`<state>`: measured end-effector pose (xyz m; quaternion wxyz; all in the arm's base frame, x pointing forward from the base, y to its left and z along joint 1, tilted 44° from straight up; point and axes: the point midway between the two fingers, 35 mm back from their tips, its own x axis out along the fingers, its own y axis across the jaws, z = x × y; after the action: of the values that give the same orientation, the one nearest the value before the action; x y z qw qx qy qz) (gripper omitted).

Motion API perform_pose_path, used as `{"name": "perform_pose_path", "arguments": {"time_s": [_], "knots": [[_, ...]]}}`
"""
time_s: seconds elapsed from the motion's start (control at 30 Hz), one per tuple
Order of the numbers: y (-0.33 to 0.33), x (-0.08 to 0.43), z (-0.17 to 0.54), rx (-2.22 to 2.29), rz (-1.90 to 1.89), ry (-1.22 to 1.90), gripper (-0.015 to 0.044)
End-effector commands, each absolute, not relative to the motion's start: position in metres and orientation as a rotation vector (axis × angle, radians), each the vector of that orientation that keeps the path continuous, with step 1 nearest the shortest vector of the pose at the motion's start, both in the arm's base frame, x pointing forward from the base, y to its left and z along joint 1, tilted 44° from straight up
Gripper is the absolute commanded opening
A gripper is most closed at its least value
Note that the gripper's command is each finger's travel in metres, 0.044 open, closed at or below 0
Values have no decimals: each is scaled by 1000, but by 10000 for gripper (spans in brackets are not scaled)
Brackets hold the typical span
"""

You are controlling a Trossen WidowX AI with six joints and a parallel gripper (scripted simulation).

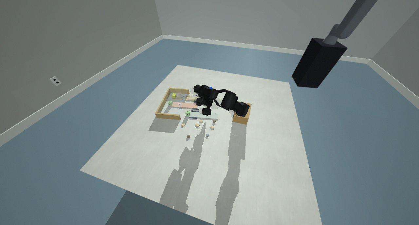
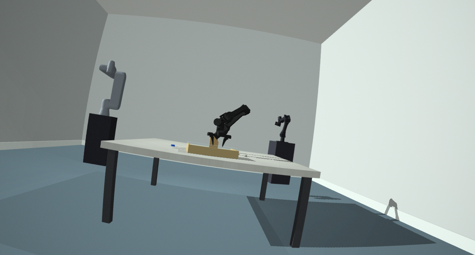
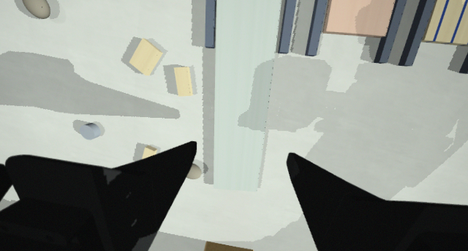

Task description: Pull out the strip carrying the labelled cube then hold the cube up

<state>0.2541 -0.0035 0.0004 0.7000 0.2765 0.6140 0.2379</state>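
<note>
A pale green strip (image 1: 208, 116) (image 3: 243, 79) runs out between dark blue rails, with no break visible. A green cube (image 1: 187, 112) with dark marks is at its far end. A pink strip (image 1: 189, 105) (image 3: 358, 13) shows a gap, with another marked green cube (image 1: 170, 103) beyond it. A tan strip (image 1: 191, 98) (image 3: 447, 28) with blue lines also shows a gap; a yellow cube (image 1: 173, 95) is at its far end. The cube marks are too small to read. My gripper (image 2: 218, 145) (image 3: 242, 152) is open and empty above the pale green strip's near end, one finger toward each side.
A wooden frame (image 1: 168, 116) (image 2: 212, 152) surrounds the far ends. Dark rails (image 3: 210, 17) flank the strips. Small wood blocks (image 3: 146, 56), a grey cylinder (image 3: 90, 131) and pebbles (image 3: 36, 4) lie beside the pale green strip. A wooden box (image 1: 240, 119) is by the arm's base.
</note>
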Motion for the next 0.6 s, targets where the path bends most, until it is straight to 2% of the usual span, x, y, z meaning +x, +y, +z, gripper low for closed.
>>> {"name": "perform_pose_path", "arguments": {"time_s": [0.0,0.57], "knots": [[-5,269,4,622,529,1366,440],[-12,326,18,621,530,1363,440]]}}
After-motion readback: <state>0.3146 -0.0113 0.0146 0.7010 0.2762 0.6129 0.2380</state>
